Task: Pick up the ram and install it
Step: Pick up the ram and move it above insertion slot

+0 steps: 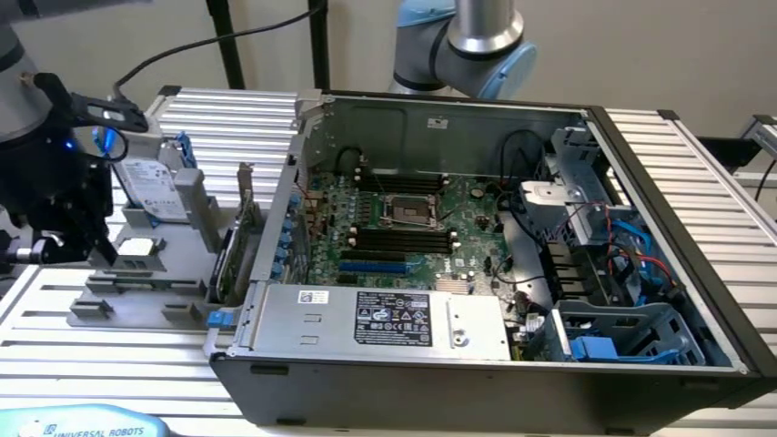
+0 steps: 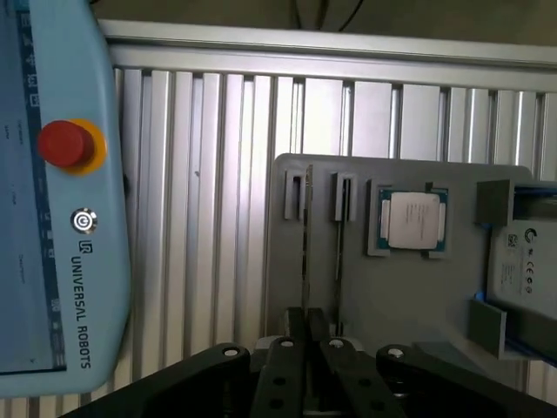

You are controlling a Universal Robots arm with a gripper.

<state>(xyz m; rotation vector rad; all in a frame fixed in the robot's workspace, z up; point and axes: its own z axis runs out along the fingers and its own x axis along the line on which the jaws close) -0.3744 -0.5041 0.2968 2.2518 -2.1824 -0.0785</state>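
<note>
The ram (image 2: 305, 261) is held on edge in my gripper, lifted out of its slot in the grey holder (image 2: 392, 296) and appears as a thin dark line. My gripper (image 2: 307, 320) sits over its near end, its two black fingers pressed together with the ram's edge running between them. A second thin stick (image 2: 338, 270) stands in the neighbouring slot. In the exterior view my gripper (image 1: 87, 253) hangs low over the holder (image 1: 134, 291) at that view's left, beside the open computer case (image 1: 680, 237). The black memory slots (image 1: 401, 241) lie on the motherboard inside the case.
A square silver processor (image 2: 414, 219) and a hard drive (image 2: 522, 261) rest on the holder. A larger green card (image 1: 243, 246) stands upright between the holder and the case wall. A blue teach pendant (image 2: 52, 218) lies on the ribbed aluminium table (image 2: 209, 218). A second arm (image 1: 479, 41) rises behind the case.
</note>
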